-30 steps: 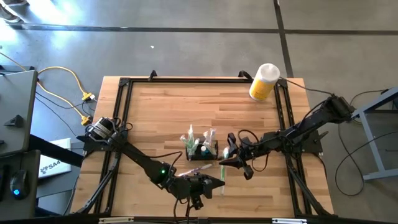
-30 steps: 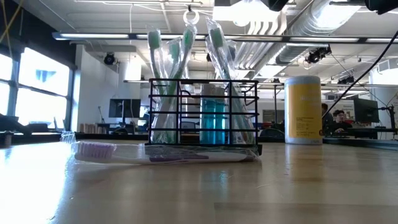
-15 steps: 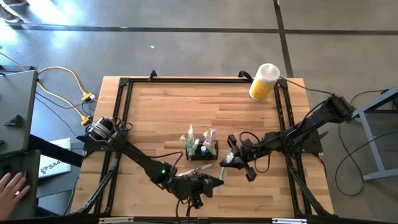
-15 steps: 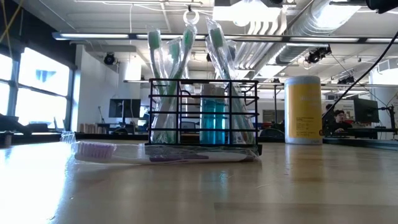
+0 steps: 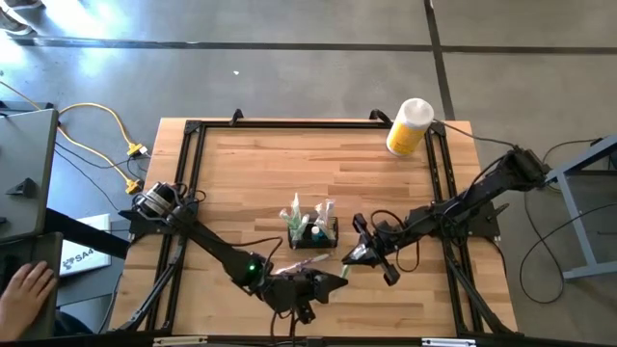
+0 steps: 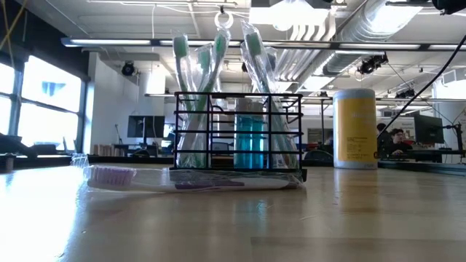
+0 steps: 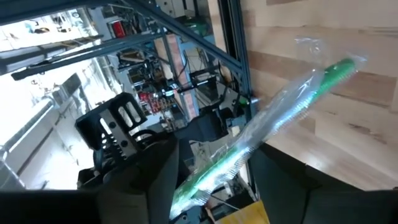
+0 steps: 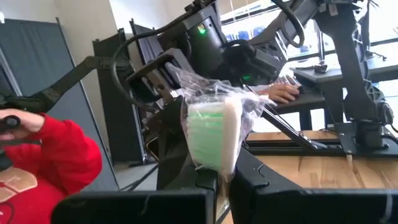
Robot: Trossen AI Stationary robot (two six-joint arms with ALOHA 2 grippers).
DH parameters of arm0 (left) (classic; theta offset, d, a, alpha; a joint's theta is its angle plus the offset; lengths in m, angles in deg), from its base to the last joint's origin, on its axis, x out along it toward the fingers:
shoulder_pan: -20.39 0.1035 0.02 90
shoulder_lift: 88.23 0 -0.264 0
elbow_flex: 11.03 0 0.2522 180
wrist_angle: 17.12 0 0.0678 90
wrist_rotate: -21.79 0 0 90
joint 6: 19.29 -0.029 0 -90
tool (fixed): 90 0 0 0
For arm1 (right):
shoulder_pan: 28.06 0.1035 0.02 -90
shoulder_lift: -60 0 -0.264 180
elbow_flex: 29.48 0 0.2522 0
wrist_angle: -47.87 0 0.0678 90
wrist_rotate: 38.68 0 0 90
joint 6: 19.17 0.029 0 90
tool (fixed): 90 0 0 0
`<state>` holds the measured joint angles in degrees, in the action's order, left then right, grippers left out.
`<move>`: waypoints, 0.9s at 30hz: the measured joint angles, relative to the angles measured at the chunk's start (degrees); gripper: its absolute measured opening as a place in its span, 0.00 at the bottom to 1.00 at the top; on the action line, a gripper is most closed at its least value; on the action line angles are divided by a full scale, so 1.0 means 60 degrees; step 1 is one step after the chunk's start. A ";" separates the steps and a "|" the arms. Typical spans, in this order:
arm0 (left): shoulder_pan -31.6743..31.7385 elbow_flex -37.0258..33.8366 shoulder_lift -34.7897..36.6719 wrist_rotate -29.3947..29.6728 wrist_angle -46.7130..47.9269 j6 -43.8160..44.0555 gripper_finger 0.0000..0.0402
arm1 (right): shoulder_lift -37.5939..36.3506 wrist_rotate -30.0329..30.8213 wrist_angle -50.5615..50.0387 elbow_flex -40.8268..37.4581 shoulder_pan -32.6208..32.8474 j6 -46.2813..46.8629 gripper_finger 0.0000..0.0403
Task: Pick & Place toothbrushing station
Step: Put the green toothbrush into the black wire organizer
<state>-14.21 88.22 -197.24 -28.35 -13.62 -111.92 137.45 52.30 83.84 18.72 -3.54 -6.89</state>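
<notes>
— So, where do we find the toothbrushing station (image 5: 314,231) from the two sets of fingers?

— We see it standing upright on the wooden table (image 5: 251,173), a black wire box with wrapped toothbrushes (image 6: 191,94) and a blue tube (image 6: 251,142) poking out of it. It sits just ahead of the gap between our two grippers, untouched by either. In the low view a purple-headed toothbrush (image 6: 175,179) in its wrapper lies flat against the station's foot.

— And what are the fingers doing?

— Our left gripper (image 5: 328,281) hangs near the table's front edge, and its fingers are opening around the handle end of a green toothbrush (image 7: 261,134) in clear wrap; from the left wrist camera the brush runs out past those fingers across the boards. Our right gripper (image 5: 359,253) is close beside the left one and a little to the right of the station, and from the right wrist camera its fingers are clamped on the brush's bristle end (image 8: 214,135), wrapper bunched above the tips. So only our right gripper holds the brush now, the left one letting go of the other end, with the station just beyond it.

— Anything else on the table?

— A yellow bottle (image 5: 409,127) with a white cap stands well away from both grippers, at the far right corner. A person's hand (image 5: 24,294) shows off the table's left side.
</notes>
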 joint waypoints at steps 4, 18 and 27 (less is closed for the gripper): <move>-0.0274 0.0000 0.0000 0.0063 -0.0086 0.0517 0.48 | 0.0007 -0.0152 -0.0027 0.0000 0.0141 -0.0136 0.01; -0.1146 0.0022 0.0342 0.3052 0.2202 0.6348 0.48 | -0.0966 0.1623 -0.2217 -0.0022 0.1594 -0.1907 0.01; -0.1252 0.0018 0.1992 0.1898 0.8902 1.6208 0.48 | -0.0988 0.4594 -0.2311 -0.0018 0.3105 -0.4431 0.01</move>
<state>-21.72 88.33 -185.29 -16.97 39.79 -14.67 131.52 79.86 69.97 18.61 15.08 -33.47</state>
